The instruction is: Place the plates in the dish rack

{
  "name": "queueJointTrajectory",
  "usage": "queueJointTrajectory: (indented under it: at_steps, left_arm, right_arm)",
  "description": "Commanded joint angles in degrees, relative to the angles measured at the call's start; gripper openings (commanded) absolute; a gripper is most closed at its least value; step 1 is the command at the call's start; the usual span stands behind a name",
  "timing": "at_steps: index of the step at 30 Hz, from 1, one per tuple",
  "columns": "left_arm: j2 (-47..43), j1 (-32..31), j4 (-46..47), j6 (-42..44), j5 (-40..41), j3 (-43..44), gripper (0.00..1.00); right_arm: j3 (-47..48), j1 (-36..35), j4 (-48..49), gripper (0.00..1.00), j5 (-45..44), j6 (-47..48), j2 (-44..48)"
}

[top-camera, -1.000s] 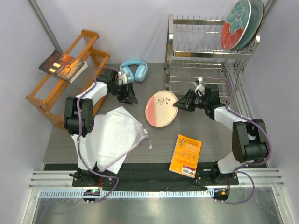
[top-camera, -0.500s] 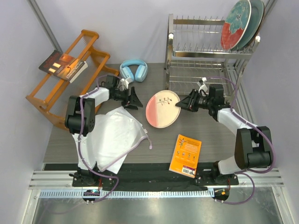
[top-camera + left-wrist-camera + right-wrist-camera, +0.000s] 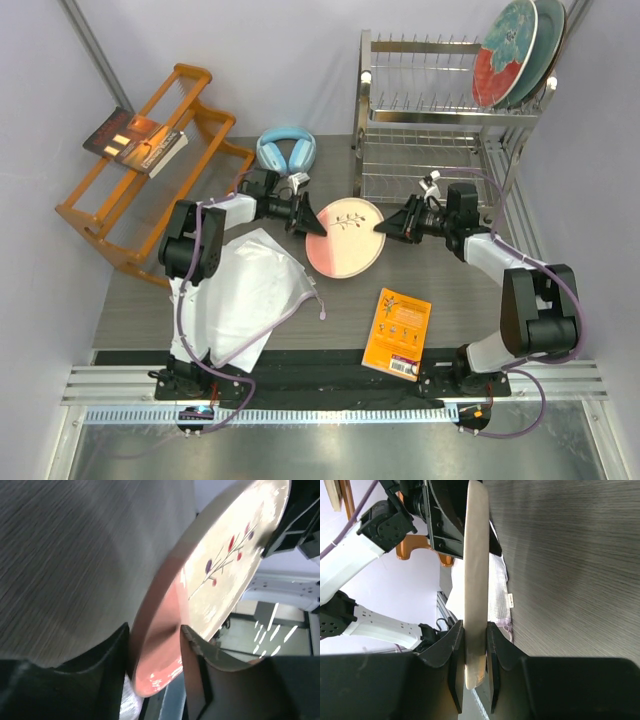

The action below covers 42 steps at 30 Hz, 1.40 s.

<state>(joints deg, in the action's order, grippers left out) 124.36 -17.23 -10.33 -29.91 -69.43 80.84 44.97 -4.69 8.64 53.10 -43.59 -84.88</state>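
The pink-and-cream plate with a sprig (image 3: 345,240) is tilted above the table centre. My right gripper (image 3: 385,230) is shut on its right rim; in the right wrist view the plate's edge (image 3: 474,555) is clamped between both fingers (image 3: 475,650). My left gripper (image 3: 312,224) is at the plate's left rim, open, its jaws straddling the pink edge (image 3: 225,565) with a gap (image 3: 155,640). The silver dish rack (image 3: 440,120) stands at the back right. The teal-and-red plate (image 3: 505,55) stands in its upper tier with another teal plate (image 3: 547,35) behind it.
Light blue headphones (image 3: 287,150) lie behind the left gripper. An orange wooden rack (image 3: 150,190) holding books (image 3: 135,140) stands at the left. A white mesh bag (image 3: 245,295) and an orange book (image 3: 398,333) lie near the front.
My left gripper has moved right from beside the headphones to the plate's left rim. My right gripper has kept the plate about where it was.
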Motion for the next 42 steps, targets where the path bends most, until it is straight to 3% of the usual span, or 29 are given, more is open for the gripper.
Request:
queueJointTrajectory:
  at_steps: [1, 8, 9, 10, 11, 13, 15, 16, 17, 35, 42]
  left_arm:
    - [-1.6, 0.4, 5.9, -4.5, -11.1, 0.2, 0.33]
    - [-1.7, 1.6, 5.2, -3.5, -20.3, -3.8, 0.00]
    - [-1.7, 1.9, 3.3, -2.7, -20.7, -3.8, 0.00]
    - [-1.6, 1.9, 2.2, -0.5, -20.8, -3.3, 0.00]
    - [-1.3, 1.9, 0.2, 0.8, -21.0, -2.8, 0.00]
    - [-0.8, 1.9, -7.0, 7.0, -21.3, -1.5, 0.00]
    - [1.1, 1.9, -17.6, 17.7, -22.1, 3.8, 0.00]
    - [2.2, 1.9, -34.2, 24.1, -22.2, 6.8, 0.00]
    - [3.9, 1.9, -39.3, 34.1, -22.6, 10.3, 0.00]
    - [2.5, 1.1, -35.6, 30.2, -24.4, 8.1, 0.00]
    - [2.6, 0.8, -35.7, 30.3, -24.7, 8.5, 0.00]
  right_arm:
    - [0.0, 0.1, 5.9, 0.01, 4.9, -1.7, 0.2]
    - [-1.7, 0.0, -1.4, 0.02, 1.9, 6.2, 1.0]
    - [-2.0, 0.1, -2.1, 0.07, 1.7, 6.7, 1.1]
    - [-2.3, 0.1, -2.2, 0.30, 1.6, 6.8, 1.4]
    - [-3.0, 0.1, -2.2, 0.38, 1.1, 6.7, 1.4]
    - [-3.5, 0.0, -1.6, 0.50, 0.6, 6.2, 1.3]
    - [-3.9, 0.0, -1.1, 0.53, 0.1, 5.7, 0.9]
    - [-3.9, 0.0, -0.7, 0.54, 0.0, 5.6, 0.3]
    - [-3.8, 0.0, -0.6, 0.54, -0.1, 5.5, 0.1]
    - [-3.6, -1.6, 4.4, 0.55, -0.3, 2.5, -7.2]
    - [-3.6, -2.3, 5.9, 0.47, 0.7, 2.1, -8.5]
